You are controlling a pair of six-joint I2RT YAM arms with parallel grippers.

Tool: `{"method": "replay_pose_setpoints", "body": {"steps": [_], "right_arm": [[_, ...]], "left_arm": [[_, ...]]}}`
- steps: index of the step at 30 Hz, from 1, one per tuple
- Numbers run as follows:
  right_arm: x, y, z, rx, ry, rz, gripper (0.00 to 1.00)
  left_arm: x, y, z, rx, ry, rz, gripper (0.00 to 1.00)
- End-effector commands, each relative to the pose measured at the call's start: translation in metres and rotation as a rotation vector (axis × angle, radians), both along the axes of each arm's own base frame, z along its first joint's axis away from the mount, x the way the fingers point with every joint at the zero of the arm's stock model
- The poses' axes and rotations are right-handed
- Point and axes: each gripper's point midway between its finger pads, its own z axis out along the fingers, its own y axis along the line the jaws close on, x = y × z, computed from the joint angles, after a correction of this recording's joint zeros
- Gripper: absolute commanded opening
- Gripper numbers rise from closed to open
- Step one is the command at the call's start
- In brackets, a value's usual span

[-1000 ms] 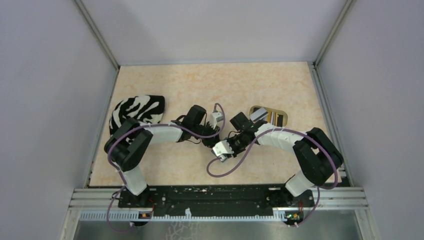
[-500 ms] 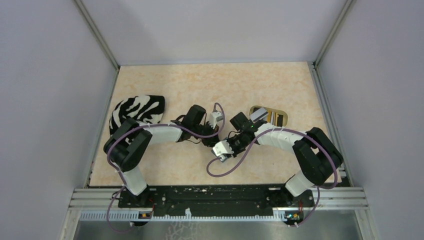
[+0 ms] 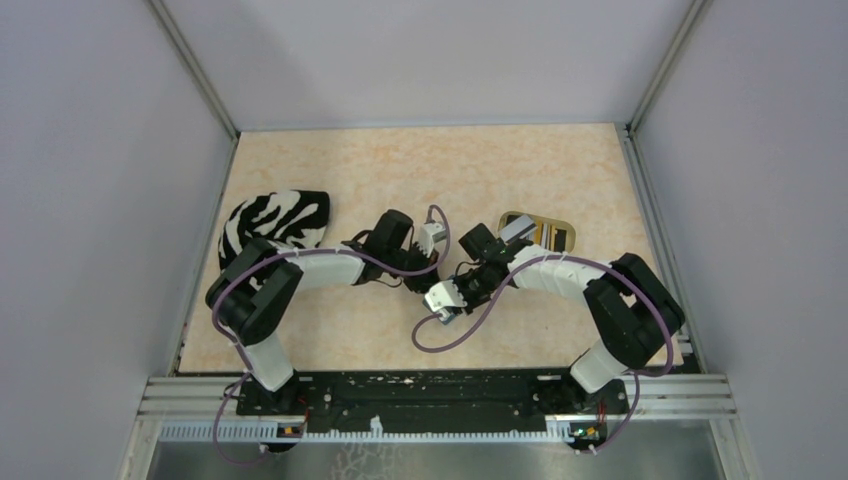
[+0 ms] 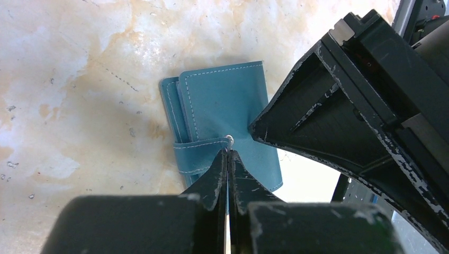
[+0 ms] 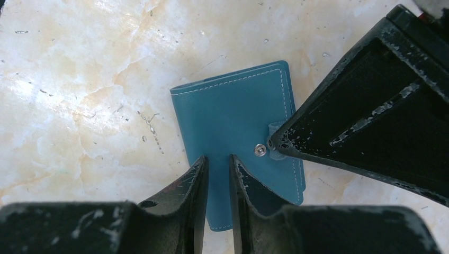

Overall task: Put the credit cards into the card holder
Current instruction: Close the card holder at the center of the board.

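The small flat teal-blue folding card holder [image 4: 227, 100] is seen lying closed on the marbled beige worktop [image 4: 79, 79], between the two arms. The left pincer [image 4: 228, 153] is pressed together with its tips at the holder's narrow snap tab [image 4: 196, 156]; whether the thin strap is nipped between them cannot be told. This placement is judged to be meant for prising the snap loose. The right pincer [image 5: 217, 159] is held with only a slim gap between its fingers, low over the near part of the cover, probably so that the holder is kept from sliding or lifting while the tab is worked. The thin rectangular plastic credit cards [image 3: 545, 235], grey, gold and dark, are left waiting in the beige oval tray [image 3: 576, 234], just behind the right arm. None has yet been brought to the holder, which must be opened first.
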Motion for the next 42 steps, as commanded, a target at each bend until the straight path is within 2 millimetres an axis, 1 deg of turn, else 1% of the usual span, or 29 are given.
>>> {"method": "replay_pose_setpoints", "body": {"steps": [1,9,15,28,31,36,42], "right_arm": [[0.005,-0.004,-0.003,-0.035,0.004,-0.016,0.21],[0.004,-0.004,-0.004,-0.04,0.01,-0.016,0.2],[0.005,-0.005,-0.005,-0.046,0.013,-0.019,0.2],[0.005,-0.004,-0.004,-0.045,0.014,-0.018,0.19],[0.004,-0.004,-0.004,-0.045,0.014,-0.018,0.19],[0.004,-0.004,-0.003,-0.042,0.015,-0.019,0.19],[0.004,-0.003,-0.002,-0.038,0.017,-0.019,0.19]], "left_arm": [[0.003,-0.008,0.008,-0.007,-0.029,0.005,0.0],[0.007,-0.007,0.006,0.024,-0.067,0.037,0.0],[0.006,-0.011,0.004,0.056,-0.092,0.038,0.0],[0.009,-0.006,0.007,0.149,-0.195,0.046,0.0],[0.003,-0.003,0.003,0.179,-0.195,0.027,0.0],[-0.005,-0.009,0.001,0.183,-0.211,-0.021,0.0],[-0.008,-0.01,-0.003,0.2,-0.213,-0.036,0.0]]}}
